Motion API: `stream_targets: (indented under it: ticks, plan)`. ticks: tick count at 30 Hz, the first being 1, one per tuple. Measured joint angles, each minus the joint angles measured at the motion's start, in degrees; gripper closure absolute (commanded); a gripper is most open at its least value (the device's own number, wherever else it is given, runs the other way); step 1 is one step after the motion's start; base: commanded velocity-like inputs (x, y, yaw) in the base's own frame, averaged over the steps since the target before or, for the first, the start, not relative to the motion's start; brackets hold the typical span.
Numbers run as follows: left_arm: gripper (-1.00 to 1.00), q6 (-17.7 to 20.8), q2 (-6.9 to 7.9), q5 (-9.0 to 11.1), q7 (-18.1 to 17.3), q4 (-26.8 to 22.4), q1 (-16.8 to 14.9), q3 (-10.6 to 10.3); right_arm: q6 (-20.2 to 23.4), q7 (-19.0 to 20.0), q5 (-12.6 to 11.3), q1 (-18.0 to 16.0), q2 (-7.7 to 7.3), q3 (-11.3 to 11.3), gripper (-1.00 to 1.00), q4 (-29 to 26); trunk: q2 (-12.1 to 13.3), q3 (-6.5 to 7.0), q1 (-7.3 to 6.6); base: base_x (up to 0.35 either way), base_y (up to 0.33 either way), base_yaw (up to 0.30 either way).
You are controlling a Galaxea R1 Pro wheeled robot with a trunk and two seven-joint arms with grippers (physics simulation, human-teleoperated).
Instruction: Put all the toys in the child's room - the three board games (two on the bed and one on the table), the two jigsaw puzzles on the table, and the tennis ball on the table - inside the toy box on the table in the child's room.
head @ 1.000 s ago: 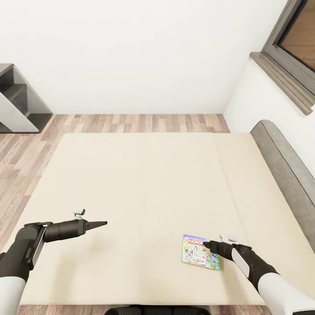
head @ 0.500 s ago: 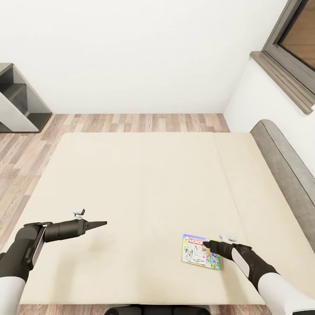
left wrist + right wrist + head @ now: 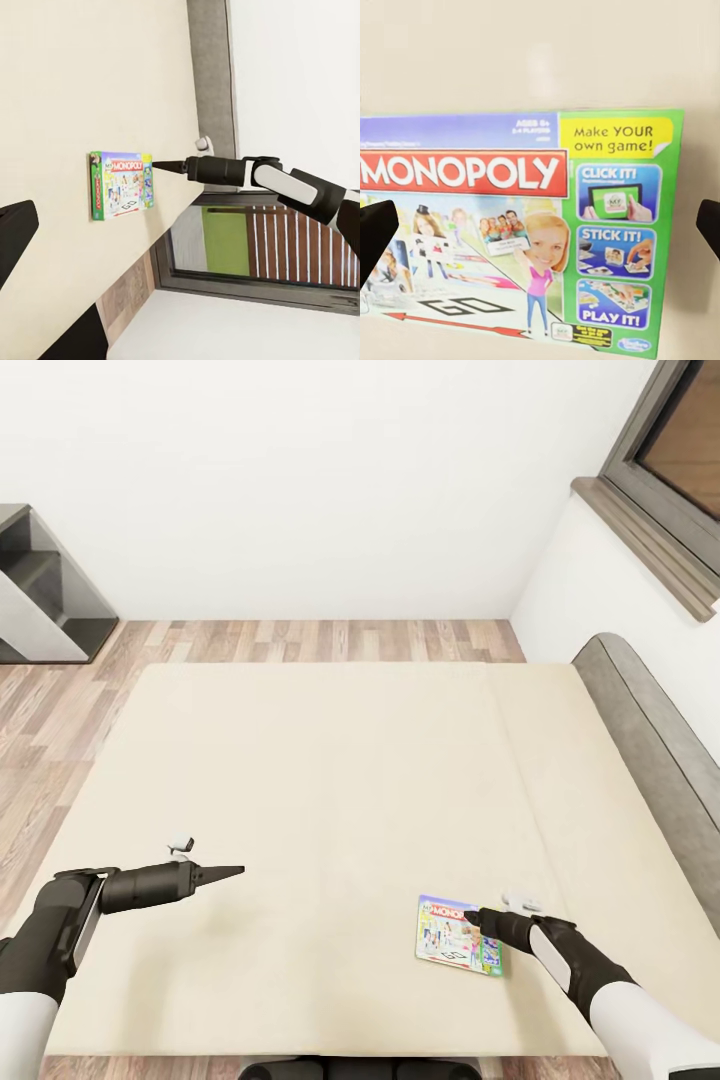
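One board game (image 3: pixel 460 935), a flat Monopoly box with a blue, green and red cover, lies face up on the beige bed (image 3: pixel 330 780) near its front right. My right gripper (image 3: pixel 470 916) hovers low over the box's right side, open. The box's right part lies between the dark fingertips (image 3: pixel 376 225), which do not touch it. My left gripper (image 3: pixel 238 871) hangs over bare mattress far to the box's left, open and holding nothing. From the left wrist I see the box (image 3: pixel 120 184) and the right gripper (image 3: pixel 155 163) at its edge. The toy box and table are out of view.
A low grey headboard (image 3: pixel 650 730) borders the bed on the right. Beyond the bed is wood-plank floor (image 3: pixel 300 640) and a white wall. A grey stepped shelf unit (image 3: pixel 40 590) stands at the far left, and a grey-framed window (image 3: pixel 680 450) is at the upper right.
My right wrist has stayed practically still over the box. The left arm and the box have not moved.
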Motion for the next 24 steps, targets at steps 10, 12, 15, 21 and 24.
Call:
stream_targets:
  ticks: [10, 12, 15, 21, 24]
  plan:
    - [-1.0, 0.0, 0.0, 0.0, 0.0, 0.0, 0.0, 0.1, 2.4, -0.1, -0.1, -2.0, -0.14, -0.4, -1.0, 0.0, 0.0, 0.0, 0.0, 0.0, 0.0, 0.0]
    - [-1.0, 0.0, 0.0, 0.0, 0.0, 0.0, 0.0, 0.1, 3.1, -0.1, -0.1, -2.4, -0.19, -0.4, -1.0, 0.0, 0.0, 0.0, 0.0, 0.0, 0.0, 0.0]
    - [-1.0, 0.0, 0.0, 0.0, 0.0, 0.0, 0.0, 0.1, 5.6, 0.1, -0.2, -3.3, -0.34, -0.4, -1.0, 0.0, 0.0, 0.0, 0.0, 0.0, 0.0, 0.0]
    - [-1.0, 0.0, 0.0, 0.0, -0.1, 0.0, 0.0, 0.1, 8.3, 0.6, -0.2, -4.0, -0.51, -0.5, -1.0, 0.0, 0.0, 0.0, 0.0, 0.0, 0.0, 0.0]
    - [-1.0, 0.0, 0.02, 0.0, -0.1, 0.0, 0.0, 0.1, 8.8, 0.7, -0.2, -4.1, -0.68, -0.5, -1.0, 0.0, 0.0, 0.0, 0.0, 0.0, 0.0, 0.0]
